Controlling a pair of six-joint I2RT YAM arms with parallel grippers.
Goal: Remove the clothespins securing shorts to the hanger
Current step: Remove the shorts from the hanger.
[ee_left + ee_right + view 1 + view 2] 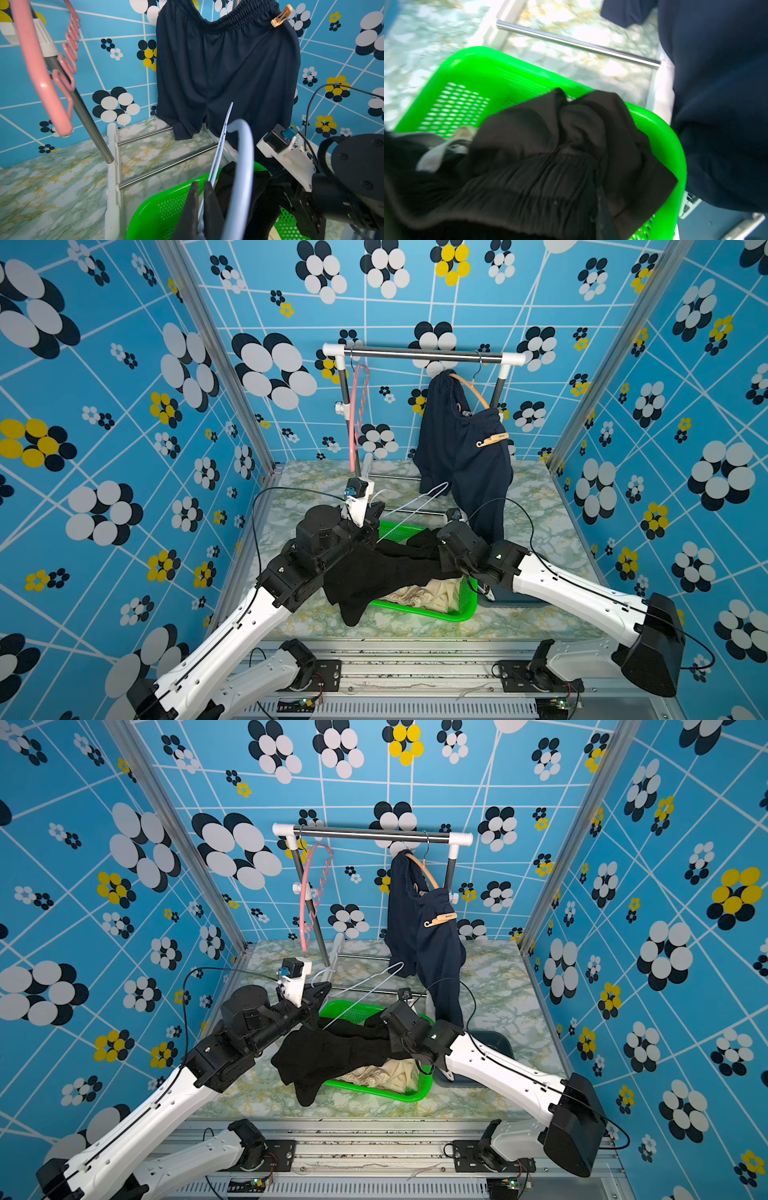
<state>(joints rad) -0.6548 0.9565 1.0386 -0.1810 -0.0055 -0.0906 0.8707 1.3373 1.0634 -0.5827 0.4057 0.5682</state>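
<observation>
Left wrist camera is showing my left gripper (200,187) clamping its two black fingers tight on the lower wire of a thin white wire hanger (242,162), whose hook is curving up close to the lens. In both top views that hanger is angling up and away from my fingers over the far edge of a bright green perforated plastic basket (419,611). My right gripper (600,203) is pinching shut on a fold of the black fabric shorts (539,166), though blur is softening that view. These shorts are lying bunched across the basket and spilling over its near rim on my left onto the marble-patterned tabletop (540,506). Under them, crumpled beige fabric shorts (432,593) are resting inside the basket. Behind the basket, navy fabric shorts (461,456) are hanging askew from a curved orange hanger (473,389) on the steel rail of a white-jointed clothes rack (424,355). A tan wooden clothespin (492,440) is gripping their elastic waistband at its lower end on my right; I cannot tell whether it is also biting the hanger. A pink plastic hanger (356,414) is dangling from the rail's end on my left.
</observation>
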